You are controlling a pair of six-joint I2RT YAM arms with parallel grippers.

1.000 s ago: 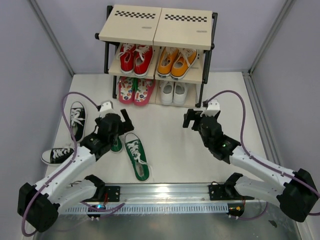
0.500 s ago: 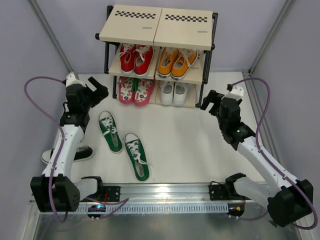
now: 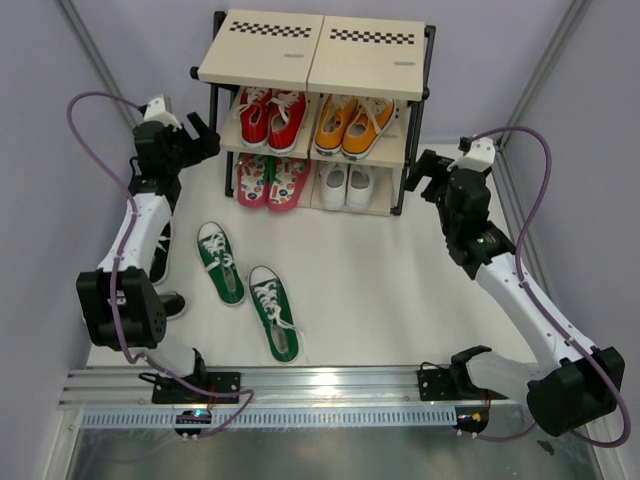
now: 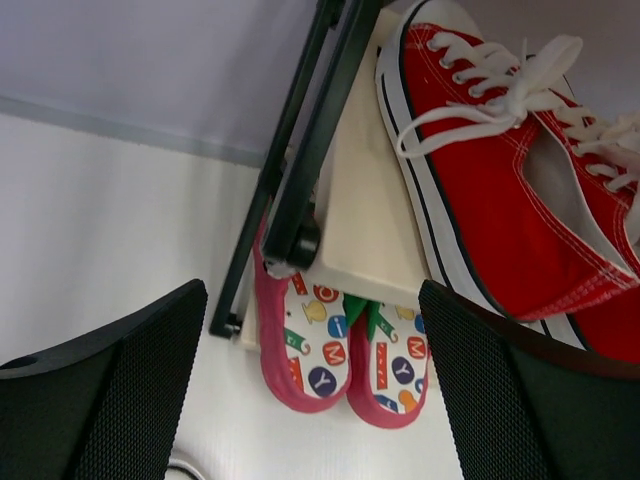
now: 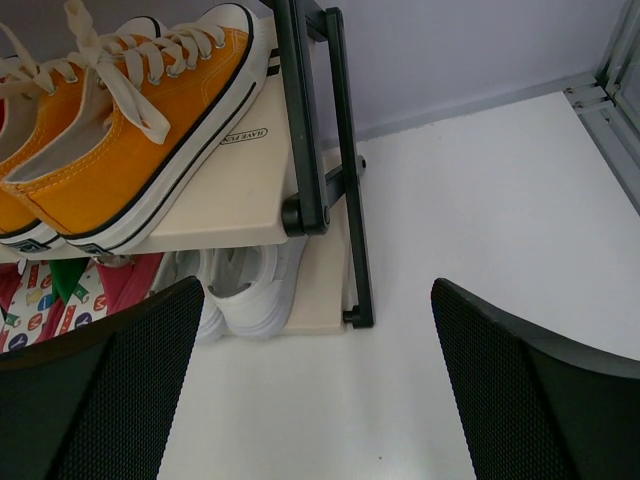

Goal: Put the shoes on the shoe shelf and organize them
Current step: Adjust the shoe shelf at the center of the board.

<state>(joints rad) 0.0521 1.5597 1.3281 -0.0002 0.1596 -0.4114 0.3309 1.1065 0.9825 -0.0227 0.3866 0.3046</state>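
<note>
The shoe shelf [image 3: 262, 60] stands at the back. Pink flip-flops [image 3: 270, 181] and small white shoes [image 3: 346, 185] sit on its bottom tier. Two green sneakers [image 3: 221, 263] [image 3: 274, 313] lie apart on the floor. The black sneakers [image 3: 160, 256] lie at the left, mostly hidden behind my left arm. My left gripper [image 3: 200, 136] hovers open and empty by the shelf's left post, with the flip-flops [image 4: 340, 352] below between its fingers. By the right post my right gripper [image 3: 421, 172] is open and empty, near the white shoes [image 5: 245, 290].
A red pair [image 3: 270, 116] and an orange pair [image 3: 355, 122] fill the middle tier. The shelf's black frame [image 4: 312, 150] [image 5: 322, 130] is close to both grippers. Grey walls close in on both sides, and a metal rail [image 3: 320, 385] runs along the near edge.
My left arm has swung from the green sneakers up and back to the shelf's left post. My right arm has risen from mid-floor to the shelf's right post.
</note>
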